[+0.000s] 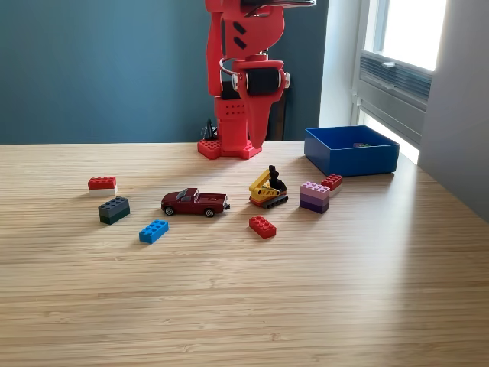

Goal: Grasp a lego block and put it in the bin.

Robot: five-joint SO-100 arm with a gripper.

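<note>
Exterior view: bin [351, 159] right of claw [257, 138].

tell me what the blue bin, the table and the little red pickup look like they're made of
The blue bin looks like moulded plastic: uniform bright colour, smooth low walls. The table looks like wood or a wood-look laminate, matte, with fine parallel grain lines. The red pickup shows a glossy painted body, possibly die-cast metal or plastic; too small to tell.
</note>
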